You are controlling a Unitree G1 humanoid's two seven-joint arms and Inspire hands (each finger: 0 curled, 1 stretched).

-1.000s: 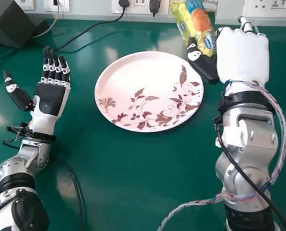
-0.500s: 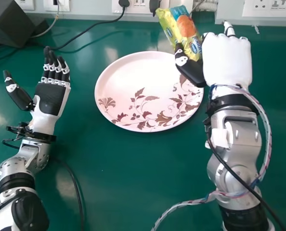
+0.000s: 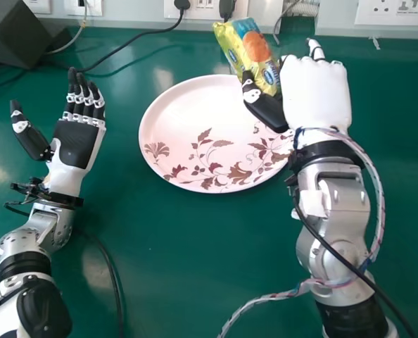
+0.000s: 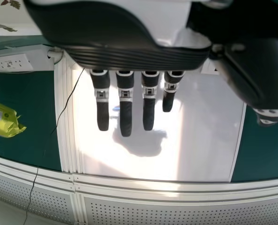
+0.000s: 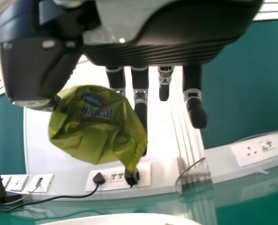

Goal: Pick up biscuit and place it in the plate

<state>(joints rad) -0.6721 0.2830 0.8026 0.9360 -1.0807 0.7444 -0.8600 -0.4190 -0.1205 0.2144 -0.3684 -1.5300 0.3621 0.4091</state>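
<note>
“Head view first: what is the right hand (image 3: pixel 316 91) doing?”

“Pinching the biscuit (image 3: pixel 250 53) between thumb and fingers. The right wrist view shows the wrapper caught there, with a finger behind it.”

“What could spoil things from here?”

“Letting go too soon, I'd say. The packet overlaps the plate's far rim in the head view, so an early release might land it on the edge and send it onto the table (image 3: pixel 195 253). The wrapper looks slick and crumpled, too; a loose pinch could let it twist or slide out. And if the hand comes down low, the thumb might knock the rim and shift the plate (image 3: pixel 195 127).”

“Where does the biscuit lie against the hand?”

“On the thumb side, left of the palm, sticking out beyond the thumb and leaning over to the left. I can't tell how high it is above the plate.”

“So what does the next move call for?”

“Carrying it left and nearer the robot, over the plate's middle, then lowering before opening, I think.”

“And the left hand (image 3: pixel 75 144)?”

“Idle left of the plate, palm up, fingers straight, thumb spread away, holding nothing.”
</note>
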